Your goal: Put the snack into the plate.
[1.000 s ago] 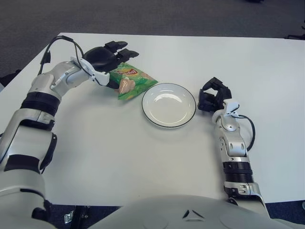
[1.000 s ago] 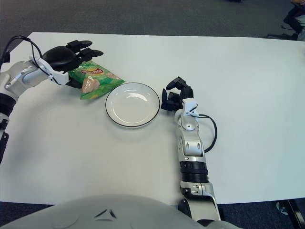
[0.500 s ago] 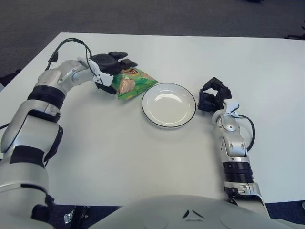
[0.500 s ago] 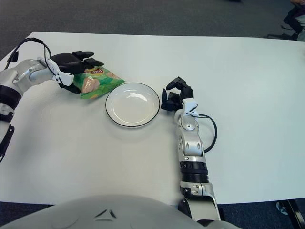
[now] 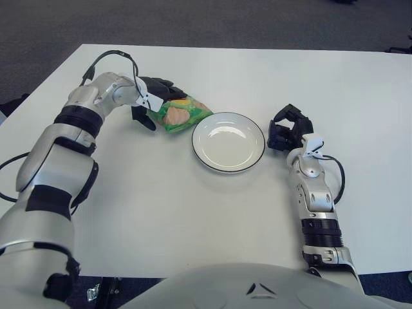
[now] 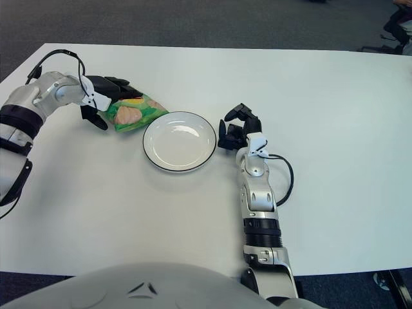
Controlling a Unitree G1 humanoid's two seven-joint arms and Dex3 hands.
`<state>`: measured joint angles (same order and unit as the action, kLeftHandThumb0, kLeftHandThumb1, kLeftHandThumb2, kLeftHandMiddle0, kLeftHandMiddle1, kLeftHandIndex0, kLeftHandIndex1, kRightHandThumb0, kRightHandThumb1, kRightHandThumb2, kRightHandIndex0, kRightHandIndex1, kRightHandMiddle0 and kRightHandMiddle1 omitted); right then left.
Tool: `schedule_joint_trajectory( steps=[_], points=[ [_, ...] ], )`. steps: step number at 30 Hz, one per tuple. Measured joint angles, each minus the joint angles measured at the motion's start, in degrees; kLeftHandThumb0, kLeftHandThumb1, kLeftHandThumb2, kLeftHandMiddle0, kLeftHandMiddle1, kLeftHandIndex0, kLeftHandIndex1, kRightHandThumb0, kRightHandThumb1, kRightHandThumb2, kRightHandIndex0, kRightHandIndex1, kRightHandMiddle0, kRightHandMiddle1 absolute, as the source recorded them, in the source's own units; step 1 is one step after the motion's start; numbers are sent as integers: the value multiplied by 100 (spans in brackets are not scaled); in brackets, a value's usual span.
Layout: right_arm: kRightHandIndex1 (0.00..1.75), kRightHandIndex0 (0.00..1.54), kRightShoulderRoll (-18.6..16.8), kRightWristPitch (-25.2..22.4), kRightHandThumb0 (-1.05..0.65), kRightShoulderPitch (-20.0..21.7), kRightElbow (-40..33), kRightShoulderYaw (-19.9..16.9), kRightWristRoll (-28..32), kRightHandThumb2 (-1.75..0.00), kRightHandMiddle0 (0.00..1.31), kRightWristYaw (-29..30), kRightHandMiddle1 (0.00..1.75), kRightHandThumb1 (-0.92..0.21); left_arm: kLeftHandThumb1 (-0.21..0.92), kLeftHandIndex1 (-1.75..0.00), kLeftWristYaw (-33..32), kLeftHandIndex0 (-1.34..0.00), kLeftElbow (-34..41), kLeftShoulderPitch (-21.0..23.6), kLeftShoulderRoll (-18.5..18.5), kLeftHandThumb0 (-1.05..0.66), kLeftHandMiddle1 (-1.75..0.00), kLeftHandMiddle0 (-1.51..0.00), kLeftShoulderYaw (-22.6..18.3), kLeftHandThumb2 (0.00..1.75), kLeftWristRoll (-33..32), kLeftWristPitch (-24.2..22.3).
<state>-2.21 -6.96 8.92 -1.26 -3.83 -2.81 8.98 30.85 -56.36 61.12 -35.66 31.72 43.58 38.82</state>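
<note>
Left eye view shows you the left hand [image 5: 153, 98] grasping the green snack bag [image 5: 180, 114] on the table [image 5: 161, 193]. To its right sits the plate [image 5: 228, 141], and past the plate the right hand [image 5: 287, 127] rests, fingers curled, holding nothing.

Left hand [image 6: 106, 93] is gripping green chip bag [image 6: 134, 111] just left of the empty plate [image 6: 179, 141]; right hand [image 6: 235, 131] is resting curled beside the plate's right rim.

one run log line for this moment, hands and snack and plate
left hand: closed on snack bag, bag on table | plate: empty, right of bag | right hand: idle, curled, right of plate
</note>
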Motion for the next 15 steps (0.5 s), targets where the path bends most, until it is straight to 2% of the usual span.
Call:
schedule_joint_trajectory(
  steps=[6,8,12,15],
  points=[
    [175,130,-1,-27,-51,-11,-20,3,1,-141,68,-15,175,-24,34,-9,5,0,-22,46,40,-81,-3,-6,115,83,3,-66],
    [175,130,-1,-42,-51,-17,-33,2,1,-141,68,-34,175,-24,34,-11,-63,0,-22,46,57,-79,-5,-8,155,83,26,-126],
    [175,130,-2,-48,-51,-25,-40,4,3,-141,68,-55,175,-24,45,-23,-280,0,-16,44,100,-84,-14,-12,242,73,144,-250],
    [175,129,-1,-51,-51,-26,-42,3,4,-141,67,-60,175,-24,48,-43,-494,0,-7,33,133,-83,-42,-7,320,71,250,-375]
  ],
)
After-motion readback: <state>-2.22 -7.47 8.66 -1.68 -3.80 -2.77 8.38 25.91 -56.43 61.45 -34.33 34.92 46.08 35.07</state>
